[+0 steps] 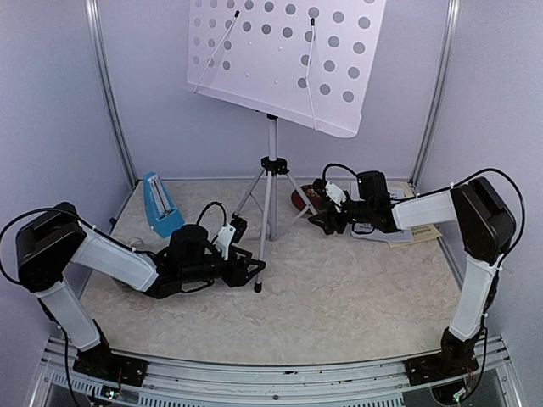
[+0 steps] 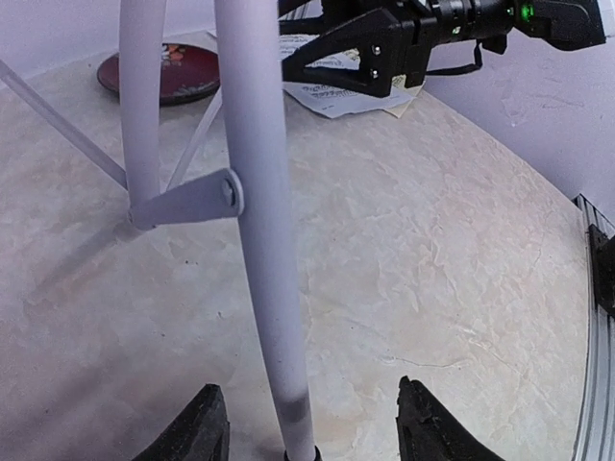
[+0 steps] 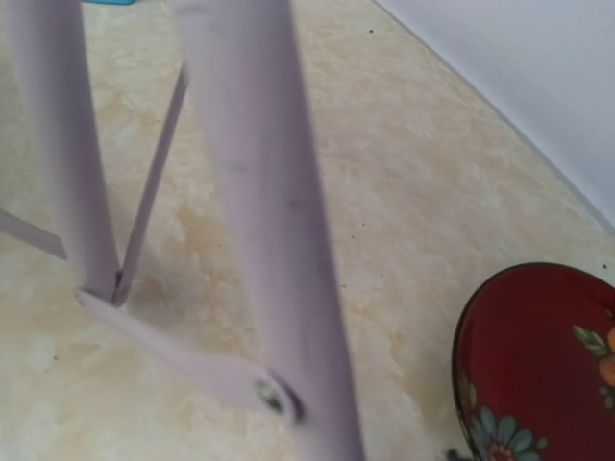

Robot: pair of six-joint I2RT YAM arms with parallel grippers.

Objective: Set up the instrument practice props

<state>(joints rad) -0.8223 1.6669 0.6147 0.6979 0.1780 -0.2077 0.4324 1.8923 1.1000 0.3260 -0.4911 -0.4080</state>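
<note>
The white perforated music stand (image 1: 284,55) stands mid-table on its silver tripod (image 1: 270,182). My left gripper (image 1: 254,270) lies low at the foot of the tripod's front leg (image 2: 259,240). In the left wrist view that gripper (image 2: 307,384) is open, with one finger on each side of the leg and a gap on both sides. My right gripper (image 1: 321,219) is at the tripod's right leg (image 3: 269,240), which fills its wrist view; its fingers do not show. The music sheets (image 1: 405,231) lie under the right arm. The blue metronome (image 1: 159,203) stands at the back left.
A red round plate (image 1: 300,200) lies right of the tripod, next to my right gripper, and also shows in the right wrist view (image 3: 538,365). Walls with metal corner posts close in the table on three sides.
</note>
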